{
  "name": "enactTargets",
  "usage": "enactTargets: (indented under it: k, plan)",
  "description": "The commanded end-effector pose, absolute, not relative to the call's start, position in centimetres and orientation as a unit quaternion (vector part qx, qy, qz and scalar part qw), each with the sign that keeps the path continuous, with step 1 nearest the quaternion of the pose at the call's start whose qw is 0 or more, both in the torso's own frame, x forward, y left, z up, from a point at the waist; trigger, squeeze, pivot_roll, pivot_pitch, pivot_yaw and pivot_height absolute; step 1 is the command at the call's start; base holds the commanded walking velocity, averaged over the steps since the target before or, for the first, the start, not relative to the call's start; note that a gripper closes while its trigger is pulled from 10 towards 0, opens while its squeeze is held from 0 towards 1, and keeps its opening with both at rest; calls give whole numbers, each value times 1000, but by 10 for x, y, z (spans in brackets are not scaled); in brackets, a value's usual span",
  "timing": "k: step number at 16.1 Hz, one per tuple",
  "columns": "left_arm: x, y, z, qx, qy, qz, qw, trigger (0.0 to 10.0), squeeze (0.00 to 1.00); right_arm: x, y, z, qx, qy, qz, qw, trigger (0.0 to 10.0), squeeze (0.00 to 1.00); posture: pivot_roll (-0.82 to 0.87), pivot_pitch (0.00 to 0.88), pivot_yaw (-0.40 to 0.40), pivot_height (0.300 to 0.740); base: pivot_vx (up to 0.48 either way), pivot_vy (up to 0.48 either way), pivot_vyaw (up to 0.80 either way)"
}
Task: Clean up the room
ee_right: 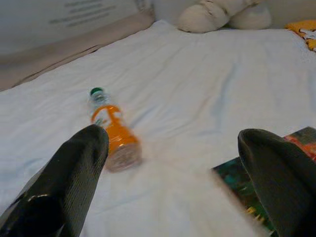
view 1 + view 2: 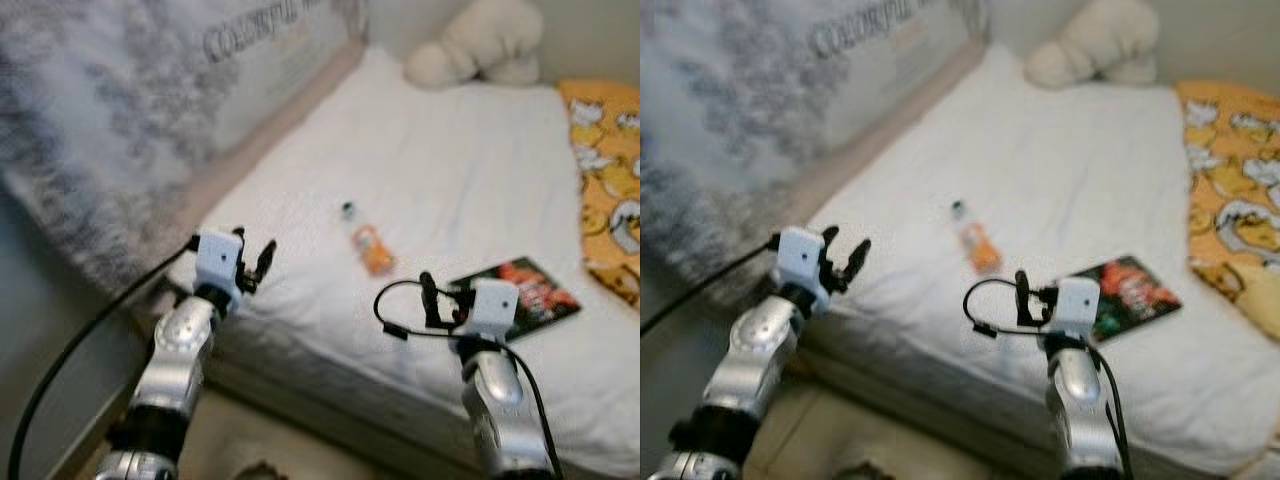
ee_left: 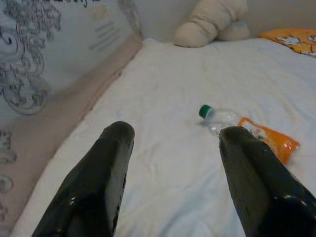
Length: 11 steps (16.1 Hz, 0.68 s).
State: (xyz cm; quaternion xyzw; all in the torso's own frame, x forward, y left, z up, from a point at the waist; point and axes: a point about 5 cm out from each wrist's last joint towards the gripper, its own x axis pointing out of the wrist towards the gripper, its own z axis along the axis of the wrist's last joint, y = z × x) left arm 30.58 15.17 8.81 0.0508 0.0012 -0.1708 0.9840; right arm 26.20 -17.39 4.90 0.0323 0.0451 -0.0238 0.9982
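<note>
Both silver arms raised, elbows low, forearms angled up toward the bed (image 2: 440, 180). Left gripper (image 2: 256, 266) poised above the near left corner of the mattress, fingers (image 3: 103, 173) spread apart with nothing between them. Right gripper (image 2: 432, 296) hovering over the near edge further right, its fingers (image 1: 74, 173) likewise parted and holding nothing, a black cable (image 2: 395, 310) looped beside the wrist.

On the white sheet, lying on its side between the two grippers and a little beyond them: a plastic bottle (image 2: 368, 243) with a green cap (image 3: 204, 111) and orange label, cap pointing toward the far end of the bed. Apart from both grippers, touching neither. Just right of the right gripper, flat near the mattress edge: a dark colourful book or magazine (image 2: 520, 295), cover too blurred to read.

At the head of the bed, a pale plush toy (image 2: 480, 42), possibly a bear, though soft focus leaves that unsure. Along the right side, an orange patterned blanket (image 2: 610, 170). Along the left, a padded side panel (image 2: 150, 110) with grey swirl print and lettering, hemming in that edge. Broad open sheet around the bottle on every side; beige floor (image 2: 230, 440) below the near edge.
</note>
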Motion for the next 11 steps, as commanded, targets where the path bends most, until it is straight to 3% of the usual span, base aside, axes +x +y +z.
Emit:
enactTargets:
  k: [1,2,4,7,11]
  plan:
    - [309,138,93,44,-8,-190,981,10000,0,262,-183,49,27,44,-35,998,10000,0,111,0,-20,728,0,0,0]
    - [309,137,93,44,-10,-192,980,10000,0,262,-183,49,27,44,-35,998,10000,0,108,0,-20,728,0,0,0]
    - [310,134,96,32,-23,-204,978,10000,0,261,-183,49,23,46,-38,998,10000,0,102,0,-19,728,480,0,0]
    - [312,135,98,30,-25,-198,979,10000,0,262,-183,48,23,50,-38,998,10000,0,101,0,-18,728,480,0,-781]
    - [314,142,98,33,-25,-171,984,10000,0,272,-177,53,20,46,-18,999,10000,0,111,0,-23,728,480,0,0]
